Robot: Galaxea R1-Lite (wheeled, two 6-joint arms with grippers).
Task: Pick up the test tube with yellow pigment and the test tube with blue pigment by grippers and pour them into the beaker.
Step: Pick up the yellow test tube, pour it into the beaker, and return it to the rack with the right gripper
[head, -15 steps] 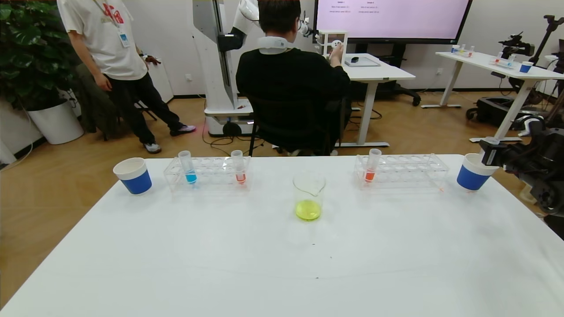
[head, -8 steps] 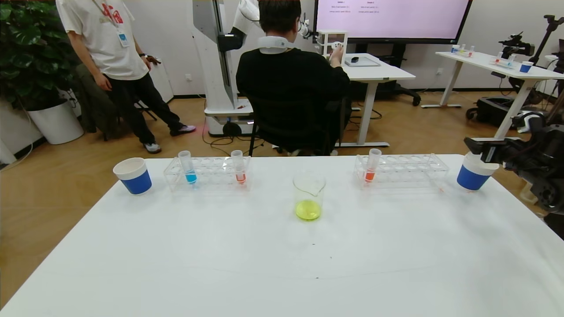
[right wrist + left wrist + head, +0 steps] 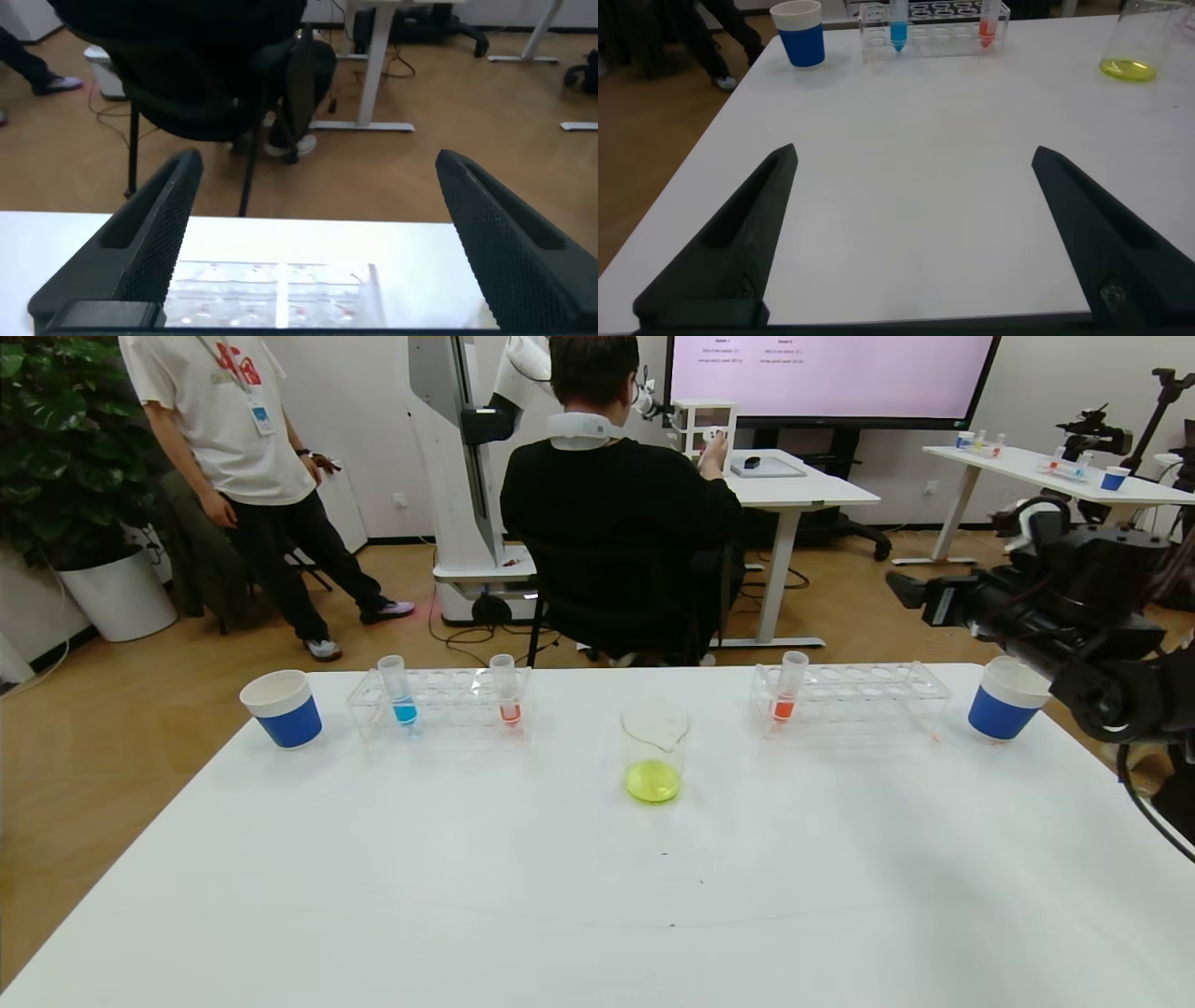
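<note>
My right gripper hangs open above the right rack; my left gripper is open too. The test tube with blue pigment stands in the left rack; yellow liquid lies in the beaker.

White table; carries beaker; two racks; two cups

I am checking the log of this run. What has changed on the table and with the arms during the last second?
The right gripper rose from beside the right blue cup and swung inward, now above the far right table edge, open and empty. Before rising, it released a test tube into that cup. The beaker with yellow liquid, the test tube with blue pigment and the racks stayed put.
</note>
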